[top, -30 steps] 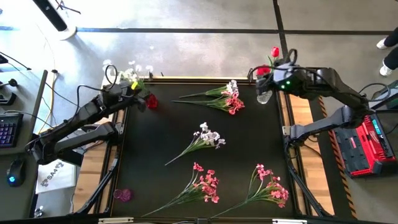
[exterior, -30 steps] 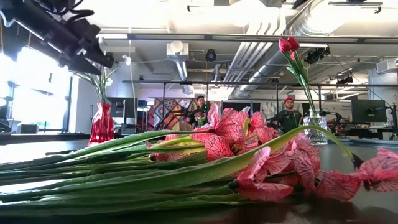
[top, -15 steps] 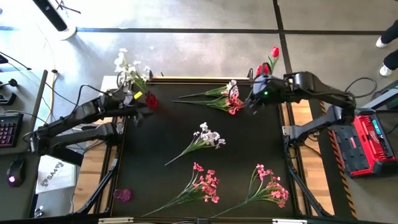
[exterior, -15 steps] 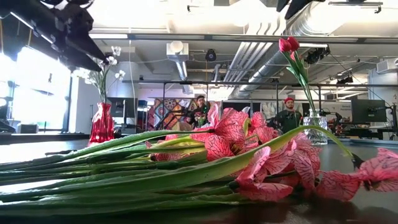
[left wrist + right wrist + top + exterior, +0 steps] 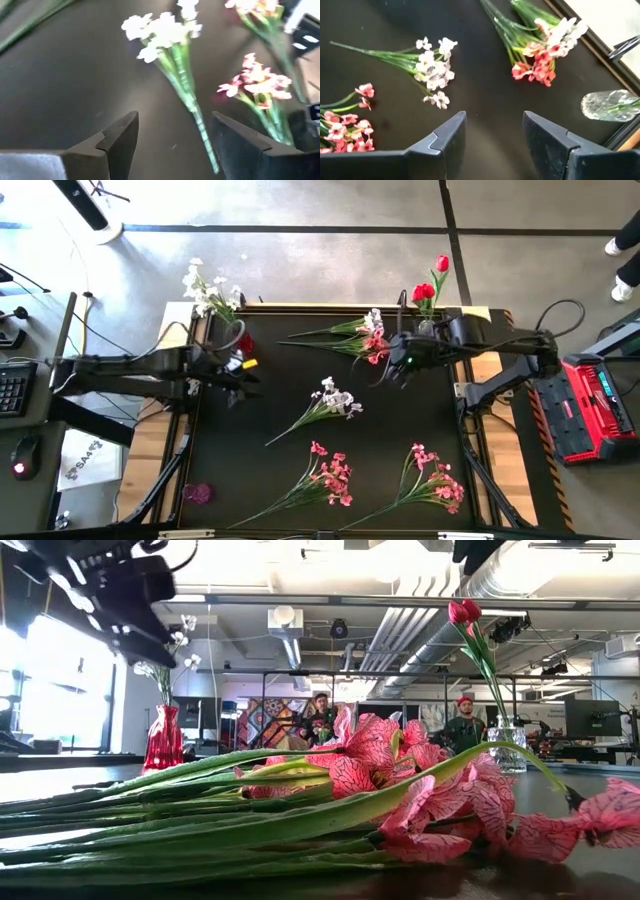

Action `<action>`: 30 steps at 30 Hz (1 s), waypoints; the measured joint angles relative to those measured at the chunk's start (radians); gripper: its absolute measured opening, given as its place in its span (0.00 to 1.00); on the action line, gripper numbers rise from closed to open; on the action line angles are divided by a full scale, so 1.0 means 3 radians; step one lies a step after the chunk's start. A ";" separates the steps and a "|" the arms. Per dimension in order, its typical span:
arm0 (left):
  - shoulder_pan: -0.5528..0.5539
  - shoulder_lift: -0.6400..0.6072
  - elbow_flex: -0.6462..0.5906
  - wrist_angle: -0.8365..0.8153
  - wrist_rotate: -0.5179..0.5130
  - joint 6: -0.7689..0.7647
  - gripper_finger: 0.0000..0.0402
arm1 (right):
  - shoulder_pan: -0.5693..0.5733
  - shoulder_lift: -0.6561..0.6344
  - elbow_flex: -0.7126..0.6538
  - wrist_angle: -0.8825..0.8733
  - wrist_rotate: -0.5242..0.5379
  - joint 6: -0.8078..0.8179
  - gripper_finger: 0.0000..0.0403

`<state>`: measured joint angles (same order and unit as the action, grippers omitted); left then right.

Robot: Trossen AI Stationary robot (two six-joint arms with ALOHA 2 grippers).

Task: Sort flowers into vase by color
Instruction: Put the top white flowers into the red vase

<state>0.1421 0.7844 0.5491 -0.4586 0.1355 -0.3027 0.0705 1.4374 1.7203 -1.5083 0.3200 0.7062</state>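
The white flowers (image 5: 331,400) lie mid-table, pink flowers (image 5: 330,476) nearer. The left pincer (image 5: 240,380) and right pincer (image 5: 392,370) hover open, empty. A careless grab could snag tangled stems or mix colours.

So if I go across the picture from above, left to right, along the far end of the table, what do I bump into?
White flowers in the red vase → left gripper → white and pink bunch → right gripper → red blooms in the clear vase.
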 joint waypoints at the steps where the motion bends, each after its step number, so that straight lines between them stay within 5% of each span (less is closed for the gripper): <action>1: -0.0059 0.0113 0.0000 0.0150 0.0008 0.0000 0.57 | 0.0032 0.0008 -0.0044 0.0003 -0.0006 0.0059 0.45; 11: -0.0222 0.1087 0.0045 0.1336 0.0003 0.0058 0.57 | 0.0359 -0.0021 -0.1082 0.0356 -0.0341 0.0807 0.45; 22: 0.0120 0.2152 0.0961 0.1237 0.0080 0.0322 0.56 | 0.0416 -0.0021 -0.1980 0.2394 -0.0608 0.0851 0.45; 30: 0.0445 0.2630 0.1502 0.1122 0.0190 0.0439 0.56 | 0.0239 -0.0022 -0.2228 0.2419 -0.0602 0.0571 0.45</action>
<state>0.2757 1.5734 0.9998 -0.1218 0.1925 -0.1711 0.1421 1.4307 1.0518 -0.7825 0.1395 0.8775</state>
